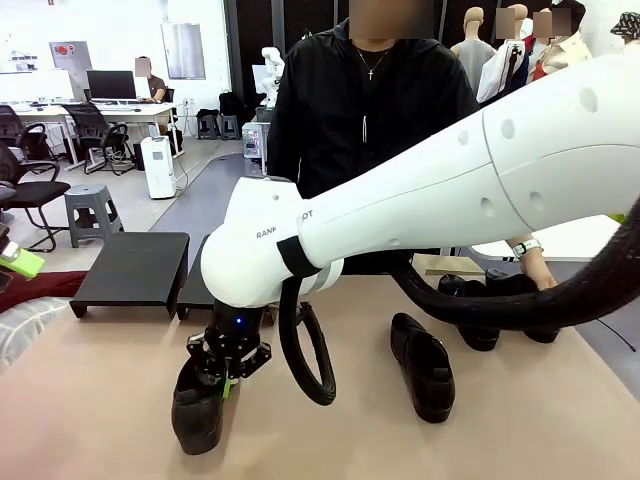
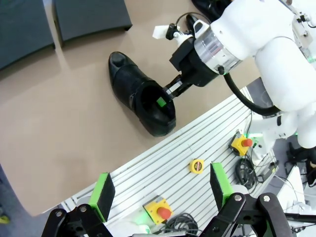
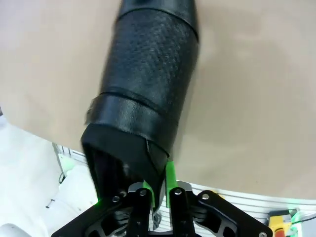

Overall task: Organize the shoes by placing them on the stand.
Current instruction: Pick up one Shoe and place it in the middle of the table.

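My right gripper [image 1: 229,378] reaches across to the table's front left and is shut on the rear rim of a black shoe [image 1: 196,408]. One green pad sits inside the opening, the other outside. The right wrist view shows the same shoe [image 3: 148,74] with its rim pinched between my right gripper's [image 3: 159,190] pads. That shoe [image 2: 139,95] rests on the table, toe towards the stand [image 2: 92,18]. A second shoe [image 1: 425,366] lies at centre right. Two others [image 1: 478,312] sit far right under the person's hand [image 1: 538,268]. My left gripper [image 2: 161,191] hangs open and empty above the table's near edge.
The stand's two black units [image 1: 131,270] sit at the far left of the table, with nothing on the tops that show. My right arm's black hose [image 1: 300,370] loops low over the table's middle. Emergency-stop buttons [image 2: 160,212] and a yellow tape measure [image 2: 196,166] lie on the slatted rail.
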